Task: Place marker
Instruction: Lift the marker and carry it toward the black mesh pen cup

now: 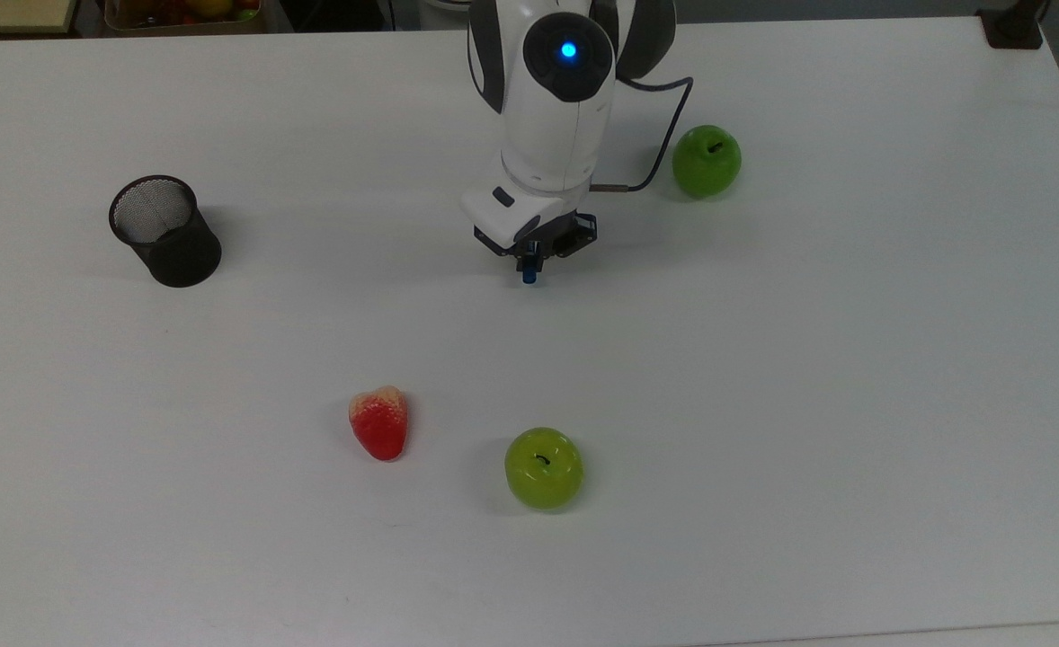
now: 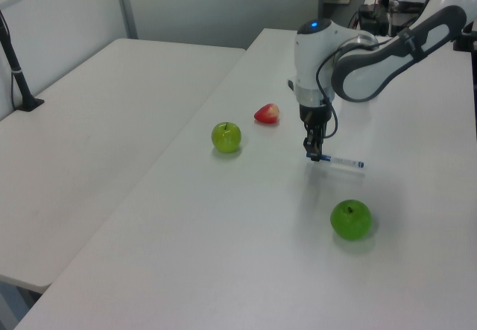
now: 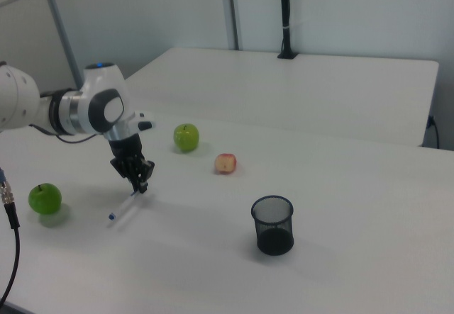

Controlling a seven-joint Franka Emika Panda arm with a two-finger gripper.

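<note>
The marker [image 2: 344,163] is a slim white pen with blue ends. It lies nearly level just above the white table [image 1: 853,359], and in the right view the marker [image 3: 124,206] slopes down to the left over its shadow. My gripper [image 2: 316,156] points straight down and is shut on the marker's near end. In the top view the arm hides most of the pen, leaving one blue tip of the marker [image 1: 528,274] below the gripper [image 1: 529,261]. The right view has the gripper [image 3: 142,186] at the pen's upper end.
A black mesh cup [image 1: 168,234] stands at the top view's left. A red strawberry [image 1: 379,424] and a green apple [image 1: 544,468] lie toward the front. A second green apple [image 1: 707,162] sits to the right of the arm, beside its cable.
</note>
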